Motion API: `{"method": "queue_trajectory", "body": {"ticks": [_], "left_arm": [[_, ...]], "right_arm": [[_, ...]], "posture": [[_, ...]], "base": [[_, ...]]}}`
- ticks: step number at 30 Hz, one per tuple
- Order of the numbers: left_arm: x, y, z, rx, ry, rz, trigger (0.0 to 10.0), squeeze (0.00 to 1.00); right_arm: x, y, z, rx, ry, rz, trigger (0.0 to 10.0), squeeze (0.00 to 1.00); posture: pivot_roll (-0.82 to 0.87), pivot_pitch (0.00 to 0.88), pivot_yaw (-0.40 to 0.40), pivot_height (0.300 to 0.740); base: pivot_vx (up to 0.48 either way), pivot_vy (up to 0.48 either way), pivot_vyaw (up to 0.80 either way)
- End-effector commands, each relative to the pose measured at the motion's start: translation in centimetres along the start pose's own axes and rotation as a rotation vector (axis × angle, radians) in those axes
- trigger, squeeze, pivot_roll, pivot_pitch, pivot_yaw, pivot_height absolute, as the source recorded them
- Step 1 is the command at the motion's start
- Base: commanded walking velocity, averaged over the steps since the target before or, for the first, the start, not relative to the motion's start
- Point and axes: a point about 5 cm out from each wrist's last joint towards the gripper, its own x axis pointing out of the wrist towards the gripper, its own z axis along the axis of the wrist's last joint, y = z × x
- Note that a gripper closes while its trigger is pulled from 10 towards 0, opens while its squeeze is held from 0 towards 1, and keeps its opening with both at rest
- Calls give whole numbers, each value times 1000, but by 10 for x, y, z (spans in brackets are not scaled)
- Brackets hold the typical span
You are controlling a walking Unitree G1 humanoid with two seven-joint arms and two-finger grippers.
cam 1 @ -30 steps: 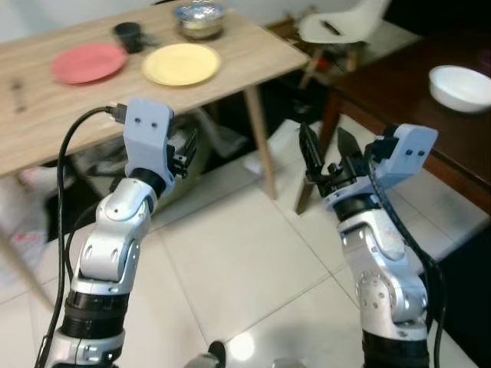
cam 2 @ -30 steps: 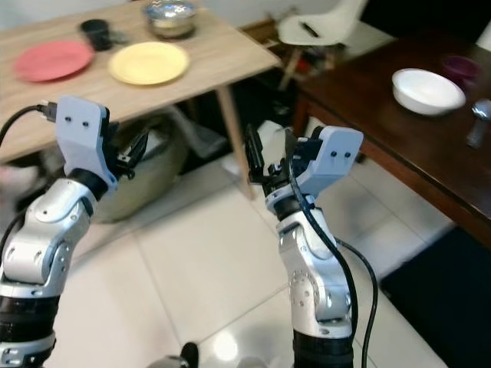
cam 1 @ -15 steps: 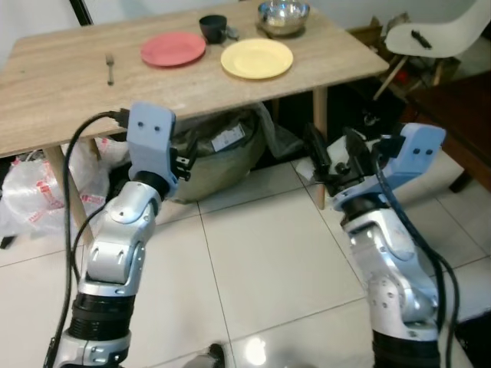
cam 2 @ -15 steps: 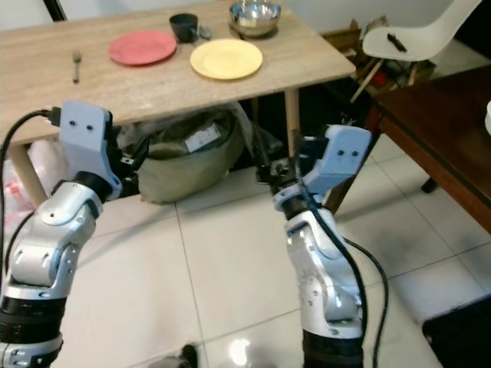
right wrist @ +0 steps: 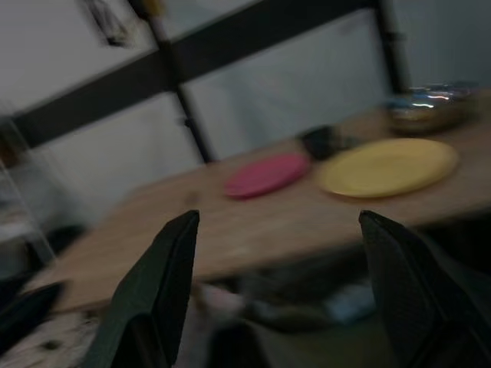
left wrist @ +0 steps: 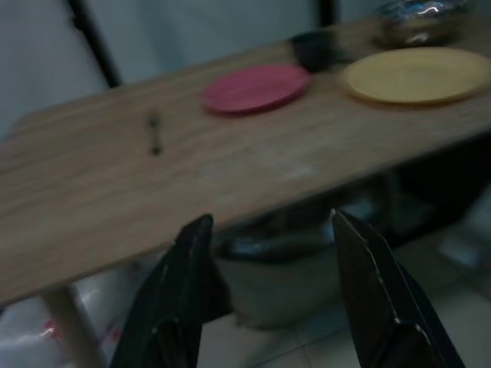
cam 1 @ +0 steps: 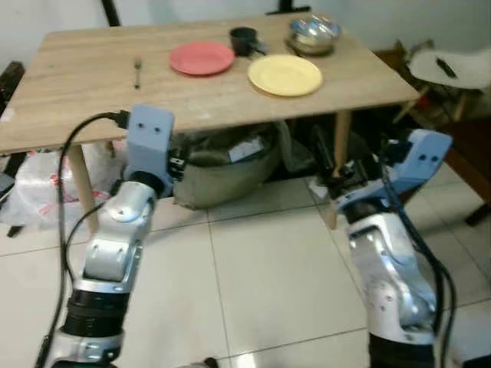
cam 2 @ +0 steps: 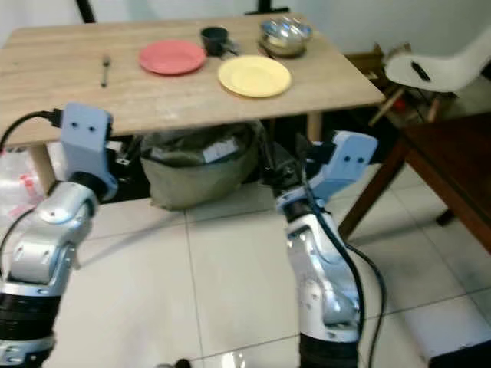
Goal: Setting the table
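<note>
A light wooden table (cam 1: 92, 96) stands in front of me. On it lie a red plate (cam 1: 202, 58), a yellow plate (cam 1: 285, 74), a dark cup (cam 1: 244, 41), a metal bowl (cam 1: 313, 34) and a fork (cam 1: 137, 72) further left. Both arms are raised in front of the table's near edge, above the level of its top. My left gripper (left wrist: 270, 222) is open and holds nothing; past its fingers lie the red plate (left wrist: 255, 87) and the yellow plate (left wrist: 418, 74). My right gripper (right wrist: 280, 222) is open and holds nothing too, facing the same table.
A grey-green bag (cam 1: 222, 165) sits under the table, with a white plastic bag (cam 1: 38, 184) to its left. A white chair (cam 1: 453, 65) and a dark wooden table (cam 2: 453, 153) stand to the right. Pale floor tiles (cam 1: 261, 276) lie between me and the table.
The whole view has swung, so the wooden table is now centred and closer, and the dark table with the white bowl has slid off to the right. Both grippers keep their open pose.
</note>
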Motion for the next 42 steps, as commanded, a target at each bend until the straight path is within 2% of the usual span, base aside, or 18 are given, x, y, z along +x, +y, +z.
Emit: {"method": "queue_trajectory", "body": {"ticks": [1,16,26,40,42], "left_arm": [[0,-10,-1,-7,4,-33,10000,0],[2,-10,-1,-3,1,-20,10000,0],[3,-9,-2,-3,3,-18,10000,0],[4,-13,-3,-1,9,-55,10000,0],[5,-15,-3,-1,7,-64,10000,0]], "right_arm": [[-4,-10,0,-20,9,-41,10000,0],[-2,-8,-1,-8,13,-24,10000,0],[-1,-9,-1,-3,7,-37,10000,0],[-1,-23,-2,-86,21,-120,10000,0],[0,-26,-3,-155,39,-133,10000,0]], "posture": [[-127,36,94,740],[-121,35,90,740],[-116,35,91,740],[-113,41,92,740],[-114,40,92,740]], "base": [[480,0,775],[480,0,754],[480,0,0],[480,0,0],[480,0,0]]}}
